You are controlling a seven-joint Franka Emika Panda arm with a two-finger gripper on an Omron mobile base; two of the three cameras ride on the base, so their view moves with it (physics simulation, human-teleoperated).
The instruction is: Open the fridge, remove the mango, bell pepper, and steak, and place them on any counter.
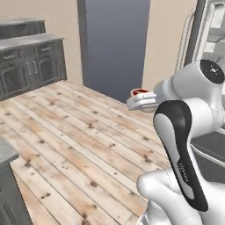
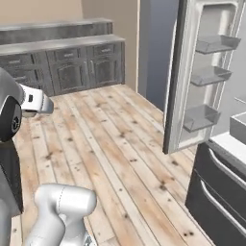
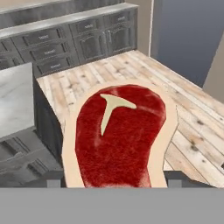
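My gripper point(image 3: 113, 180) is shut on the steak point(image 3: 117, 133), a flat red slab with a pale rim and a T-shaped pale mark, held out ahead of the fingertips point(image 3: 49, 179). In the left base view the gripper point(image 1: 140, 102) hangs over the wooden floor with the steak point(image 1: 139, 92) showing as a red sliver on top. The fridge point(image 2: 192, 77) stands at the right with its door swung open, door shelves bare, and dark drawers point(image 2: 218, 185) below. The counter point(image 3: 15, 98), a light marble top, lies low to the left of the steak. The mango and bell pepper are out of view.
Two-tier grey wall cabinets point(image 2: 72, 62) line the far wall. A tall dark grey panel point(image 1: 114, 44) stands beyond the gripper. A corner of grey counter point(image 1: 6, 151) sits at the left edge. Open wooden floor point(image 1: 79, 132) lies between them.
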